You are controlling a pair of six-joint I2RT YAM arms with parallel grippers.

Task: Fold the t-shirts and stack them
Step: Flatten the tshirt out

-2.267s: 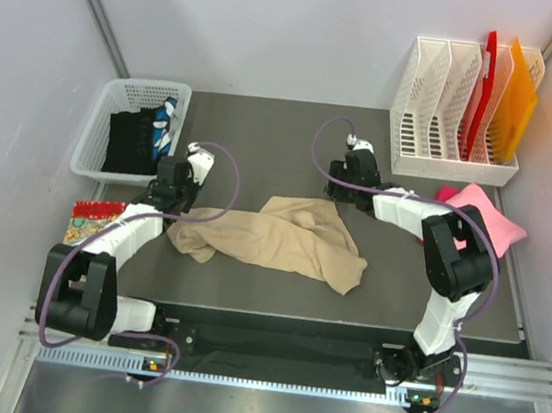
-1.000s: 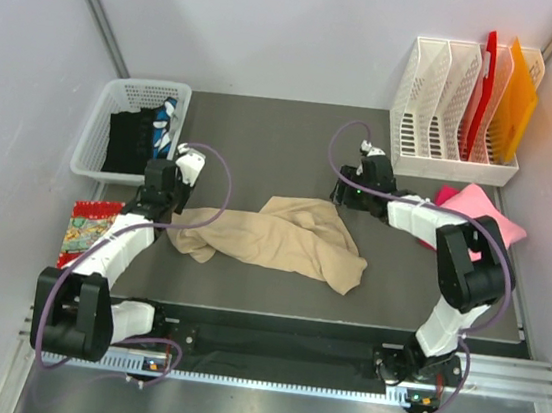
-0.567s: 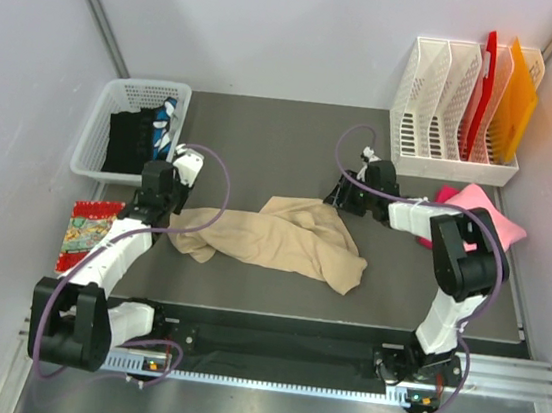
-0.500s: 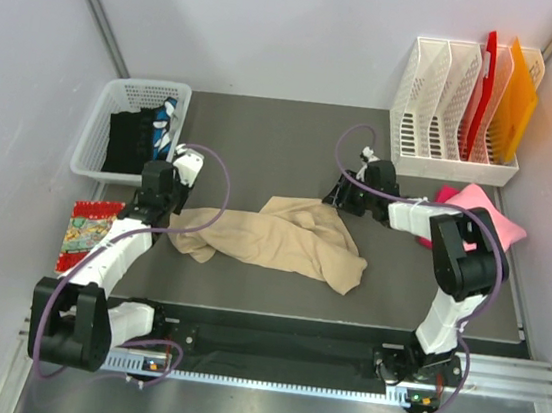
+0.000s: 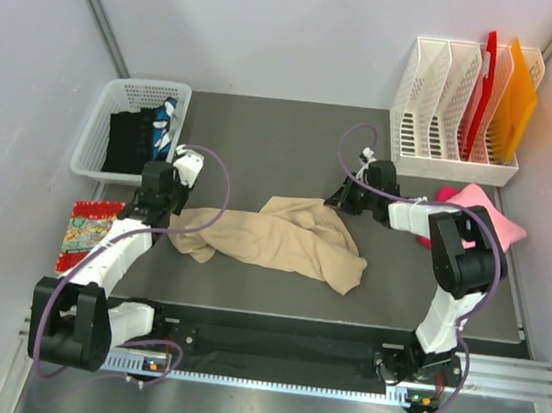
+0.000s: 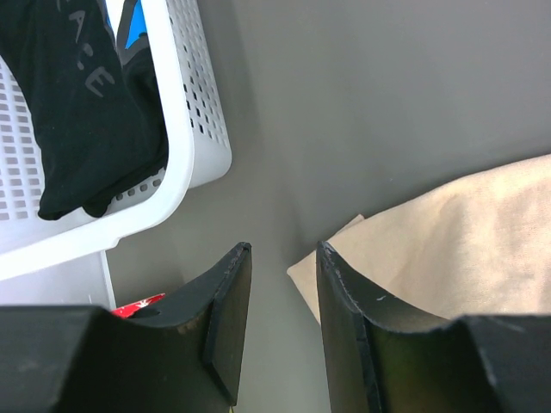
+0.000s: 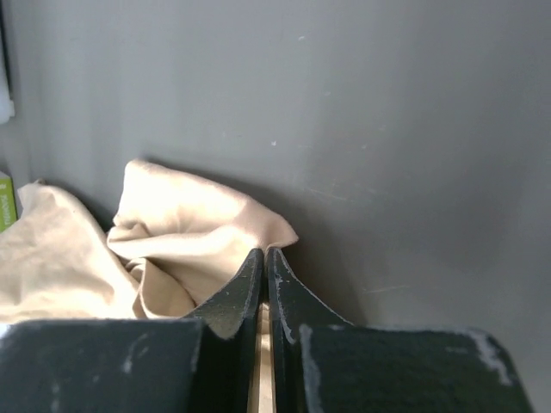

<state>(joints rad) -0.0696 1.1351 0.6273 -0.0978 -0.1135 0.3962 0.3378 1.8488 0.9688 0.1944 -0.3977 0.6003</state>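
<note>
A tan t-shirt (image 5: 282, 236) lies crumpled across the middle of the dark mat. My right gripper (image 5: 337, 200) is at its far right corner. In the right wrist view the gripper (image 7: 265, 251) is shut, with a fold of the tan t-shirt (image 7: 198, 224) pinched between its jaws. My left gripper (image 5: 165, 208) hovers at the shirt's left end. It (image 6: 282, 249) stands open with bare mat and the tan t-shirt's corner (image 6: 430, 249) showing between its fingers, the corner just beside its right finger. A pink t-shirt (image 5: 482, 210) lies bunched at the right edge, behind the right arm.
A white mesh basket (image 5: 98, 134) holding dark clothes stands at the back left, close to the left gripper. A white file rack (image 5: 443, 157) with red and orange sheets stands at the back right. A colourful packet (image 5: 82, 228) lies off the mat's left edge.
The right gripper has settled onto the tan t-shirt's far right corner and closed on it. The left arm drew slightly leftward earlier and now holds still, open.
</note>
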